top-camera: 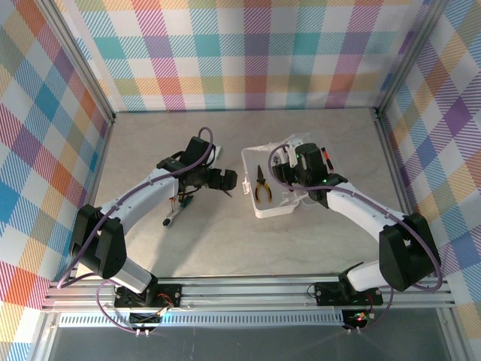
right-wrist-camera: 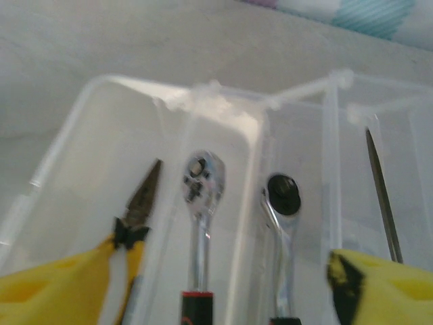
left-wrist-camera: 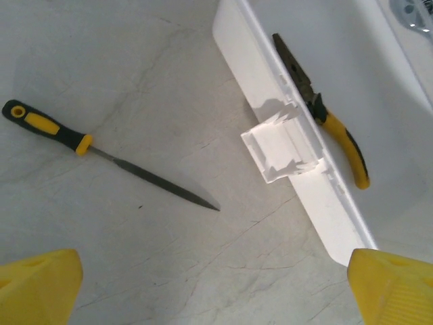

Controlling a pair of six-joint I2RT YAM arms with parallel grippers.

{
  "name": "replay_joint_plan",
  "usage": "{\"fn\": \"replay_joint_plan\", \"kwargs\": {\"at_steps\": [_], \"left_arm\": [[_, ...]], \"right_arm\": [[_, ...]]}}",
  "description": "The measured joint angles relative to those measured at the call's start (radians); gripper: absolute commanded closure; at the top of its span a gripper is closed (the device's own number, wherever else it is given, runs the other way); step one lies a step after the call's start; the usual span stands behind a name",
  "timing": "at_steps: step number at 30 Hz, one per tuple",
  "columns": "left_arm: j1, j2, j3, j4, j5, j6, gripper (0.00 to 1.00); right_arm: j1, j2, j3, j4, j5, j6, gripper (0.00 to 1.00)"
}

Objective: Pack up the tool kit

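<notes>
The clear plastic case (top-camera: 272,210) lies open at mid table. Yellow-handled pliers (top-camera: 261,186) rest in its left compartment. My right gripper (top-camera: 289,171) hangs open over the case. Below its fingers (right-wrist-camera: 54,288) lie the pliers (right-wrist-camera: 132,223), a chrome ratchet with a red band (right-wrist-camera: 203,186), a second ratchet (right-wrist-camera: 283,200) and a thin dark shaft (right-wrist-camera: 382,196). My left gripper (top-camera: 225,180) is open and empty just left of the case. Its yellow fingers (left-wrist-camera: 37,284) stand wide apart above bare table. A slim file with a yellow-black handle (left-wrist-camera: 47,128) lies loose on the table (top-camera: 176,212).
The case's white latch (left-wrist-camera: 281,152) juts out from its left wall (left-wrist-camera: 264,88) toward my left gripper. Checked walls and metal posts (top-camera: 105,120) enclose the table. Open grey tabletop (top-camera: 248,256) runs in front of the case.
</notes>
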Motion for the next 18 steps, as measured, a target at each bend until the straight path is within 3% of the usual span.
{"fn": "replay_joint_plan", "kwargs": {"at_steps": [7, 12, 18], "left_arm": [[0.103, 0.066, 0.012, -0.072, -0.04, -0.03, 0.0], [0.175, 0.131, 0.013, -0.108, -0.074, -0.06, 0.0], [0.231, 0.15, 0.014, -0.122, -0.119, -0.077, 0.1]], "right_arm": [[0.0, -0.043, 0.14, -0.133, -0.172, -0.001, 0.01], [0.0, -0.06, 0.144, -0.189, -0.22, -0.005, 0.01], [0.0, -0.06, 0.144, -0.234, -0.229, -0.008, 0.01]]}}
